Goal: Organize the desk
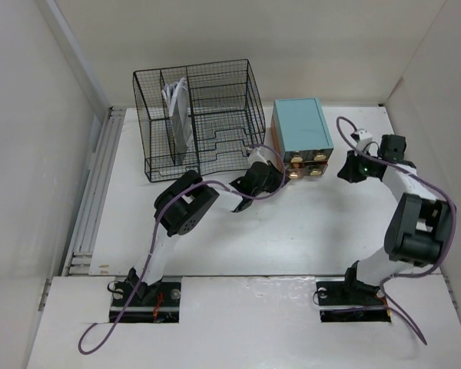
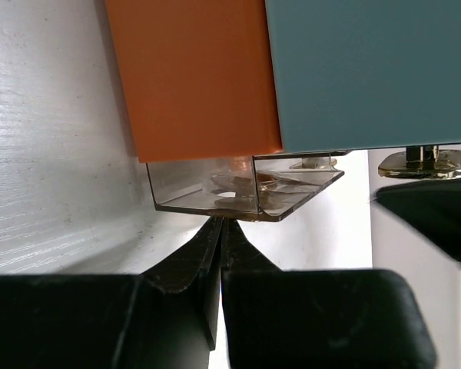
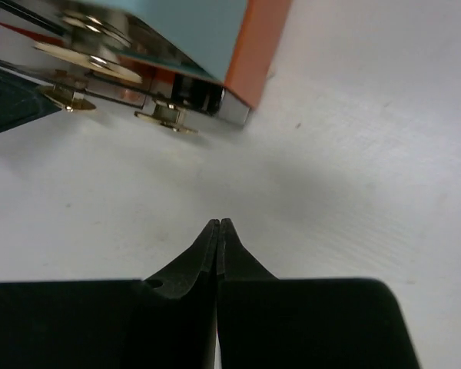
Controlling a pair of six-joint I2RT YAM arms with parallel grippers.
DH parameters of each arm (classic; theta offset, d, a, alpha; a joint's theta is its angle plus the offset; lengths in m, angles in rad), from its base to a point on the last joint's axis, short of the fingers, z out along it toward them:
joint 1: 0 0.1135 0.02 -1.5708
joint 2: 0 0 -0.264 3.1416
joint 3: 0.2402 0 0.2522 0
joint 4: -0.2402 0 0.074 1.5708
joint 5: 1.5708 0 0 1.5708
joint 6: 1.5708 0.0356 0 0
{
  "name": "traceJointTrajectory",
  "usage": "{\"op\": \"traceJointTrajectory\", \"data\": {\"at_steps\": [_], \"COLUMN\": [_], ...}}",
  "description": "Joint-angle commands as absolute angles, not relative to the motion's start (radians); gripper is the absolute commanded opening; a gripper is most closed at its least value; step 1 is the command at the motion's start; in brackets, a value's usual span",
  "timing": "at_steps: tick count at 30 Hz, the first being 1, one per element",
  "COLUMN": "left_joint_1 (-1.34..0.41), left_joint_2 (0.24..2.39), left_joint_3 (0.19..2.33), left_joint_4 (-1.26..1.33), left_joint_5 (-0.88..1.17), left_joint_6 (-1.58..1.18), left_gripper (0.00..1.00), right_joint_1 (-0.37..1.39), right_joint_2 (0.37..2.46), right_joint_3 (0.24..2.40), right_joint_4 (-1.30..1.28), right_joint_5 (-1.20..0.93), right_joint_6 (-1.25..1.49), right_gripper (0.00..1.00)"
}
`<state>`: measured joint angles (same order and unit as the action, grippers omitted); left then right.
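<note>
spreading flat and white under both arms, the tabletop ran wider than it was deep, bare and matte in the middle, with its things gathered along the far side. the teal drawer box sat on it at the back, orange-sided, its front with the gold knobs turned toward the arms. the left fingers were pressed together with nothing between them, tips pointed straight at the box's lower front corner. there a clear drawer stood out a little past the orange side. the tips looked to be at its edge, though whether they touched could not be told. the right fingers were likewise pinched shut and empty, low over the tabletop. the box's other front corner lay ahead and to their left, apart from them. the left arm seemed the nearer, so a push on the drawer would likely fall to it. a black wire basket stood just left of the box, leaving little room on that side. white walls closed in the rest.
</note>
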<state>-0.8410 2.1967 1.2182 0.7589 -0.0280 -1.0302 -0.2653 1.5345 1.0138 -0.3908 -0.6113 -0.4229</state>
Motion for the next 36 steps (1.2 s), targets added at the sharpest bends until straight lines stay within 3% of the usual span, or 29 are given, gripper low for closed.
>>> {"op": "traceJointTrajectory", "data": {"at_steps": [1,8,24,36], "left_joint_1": [-0.816,-0.788,-0.759,-0.824], "left_joint_2": [2.194,2.203,2.250,2.099], "left_joint_3": [1.255,1.293,1.399,1.181], "left_joint_4": [0.816,0.816,0.776,0.831], "left_joint_5": [-0.041,-0.032,0.029,0.038], "left_joint_6": [-1.035,-1.035,-0.988,-0.959], "left_gripper": [0.00,0.00,0.00,0.00], "right_joint_1": [-0.313,-0.324,-0.324,-0.268], "right_joint_2": [1.623,1.675,1.833,1.890], "right_joint_3": [1.040,0.946,1.005,1.074], "right_joint_4": [-0.436,-0.155,-0.002,0.101], "right_joint_5": [-0.893,-1.005,-1.005,-0.920], "right_joint_6": [-0.282,-0.008,0.199,0.305], "right_gripper": [0.00,0.00,0.00,0.00]}}
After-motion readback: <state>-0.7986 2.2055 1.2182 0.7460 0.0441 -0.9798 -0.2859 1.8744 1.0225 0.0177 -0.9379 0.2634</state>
